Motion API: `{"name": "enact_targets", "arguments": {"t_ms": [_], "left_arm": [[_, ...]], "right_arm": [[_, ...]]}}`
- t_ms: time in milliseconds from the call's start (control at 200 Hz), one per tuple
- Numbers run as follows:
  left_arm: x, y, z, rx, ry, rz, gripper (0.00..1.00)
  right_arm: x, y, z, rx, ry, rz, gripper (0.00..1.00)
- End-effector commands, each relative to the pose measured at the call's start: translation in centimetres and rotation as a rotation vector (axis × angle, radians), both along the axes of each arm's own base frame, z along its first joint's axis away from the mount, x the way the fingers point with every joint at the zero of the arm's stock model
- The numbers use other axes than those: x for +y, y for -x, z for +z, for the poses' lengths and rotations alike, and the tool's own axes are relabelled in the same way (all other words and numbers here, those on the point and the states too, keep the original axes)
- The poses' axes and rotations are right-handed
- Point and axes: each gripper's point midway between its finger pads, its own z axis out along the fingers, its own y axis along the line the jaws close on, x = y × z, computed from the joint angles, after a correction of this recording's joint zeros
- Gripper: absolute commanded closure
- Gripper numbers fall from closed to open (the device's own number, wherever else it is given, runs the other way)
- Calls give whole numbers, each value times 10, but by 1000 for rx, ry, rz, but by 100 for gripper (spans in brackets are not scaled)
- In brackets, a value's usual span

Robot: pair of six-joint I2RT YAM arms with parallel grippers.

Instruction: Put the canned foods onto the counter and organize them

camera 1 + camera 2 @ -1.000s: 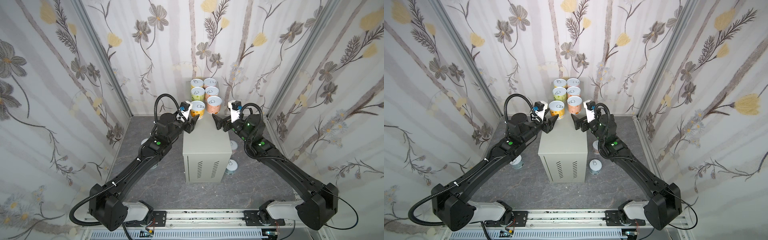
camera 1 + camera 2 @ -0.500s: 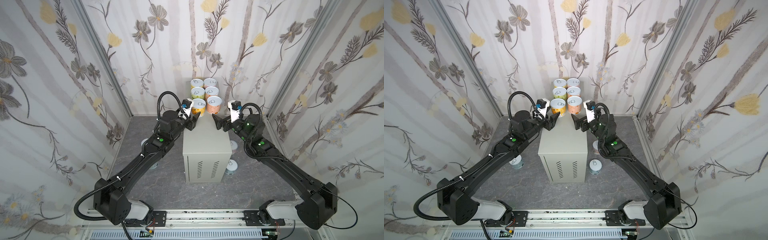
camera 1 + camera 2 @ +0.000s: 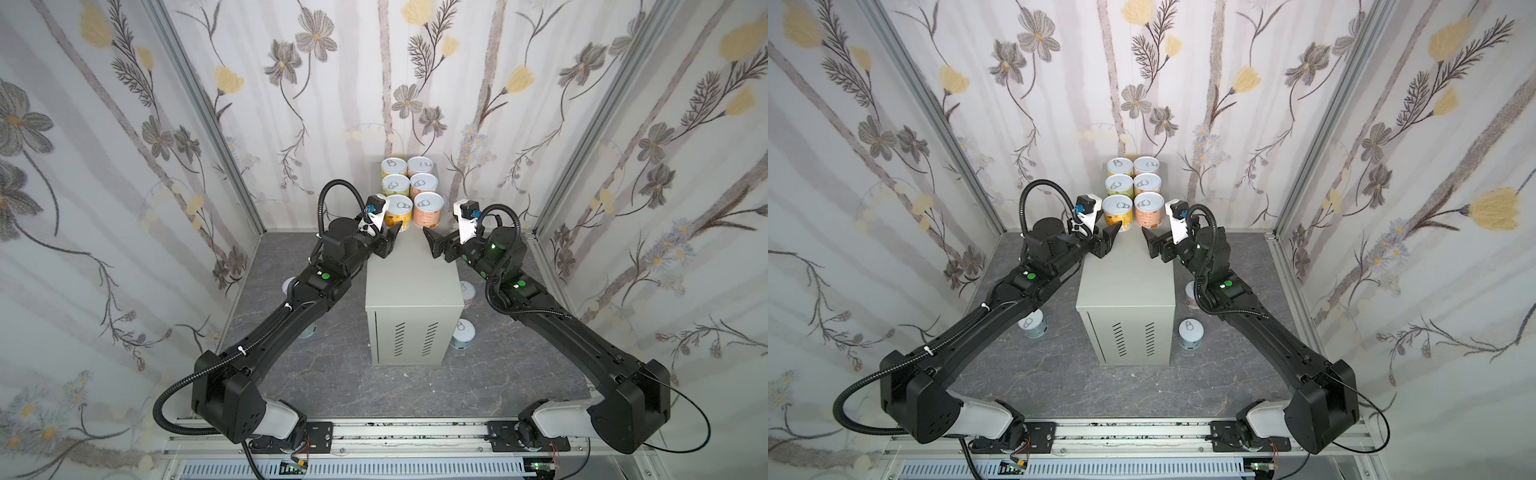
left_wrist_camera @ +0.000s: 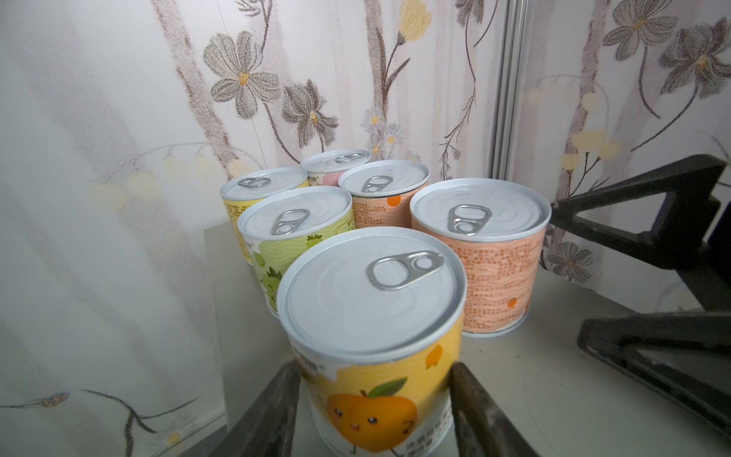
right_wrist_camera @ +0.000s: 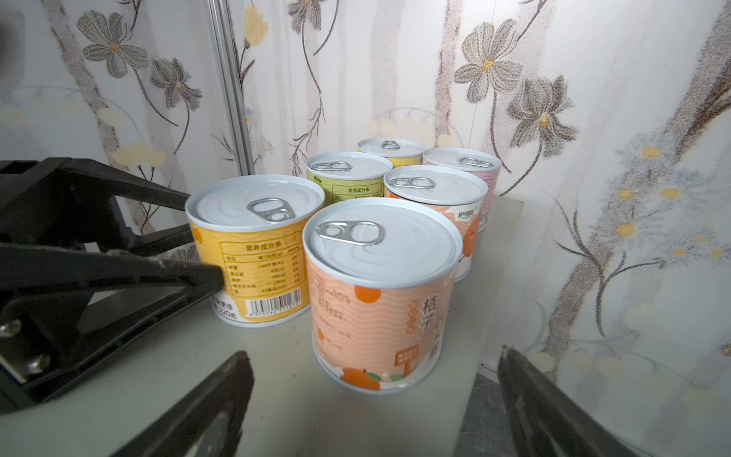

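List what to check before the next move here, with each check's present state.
1. Yellow can upright on the counter: ok.
2. Left gripper released from it: ok, part open in front of it.
3. Right gripper clear of the orange can: ok, open and apart.
4. Layout in two aligned columns: ok.
5. Floor emptied of cans: not ok, a light blue can and others stand there.

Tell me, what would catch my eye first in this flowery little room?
Six pastel cans stand in two neat rows at the far end of the grey counter. The left end effector is part open at the nearest yellow can, while the right end effector gapes open just short of the orange can beside it. Other cans wait on the floor.
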Motion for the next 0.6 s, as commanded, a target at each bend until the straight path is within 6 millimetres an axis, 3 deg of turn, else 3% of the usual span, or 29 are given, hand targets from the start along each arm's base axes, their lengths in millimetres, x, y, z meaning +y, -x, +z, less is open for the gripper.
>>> {"name": "enact_targets", "arguments": {"t_ms": [0,595], "left_arm": [[0,-2,-6,19,-24,9,40],[-3,-2,-6,20,-26,-9,40]], "right_arm": [[4,1,7,-28,-10,21,6],[9,-3,5,-21,-10,38,14]]}}
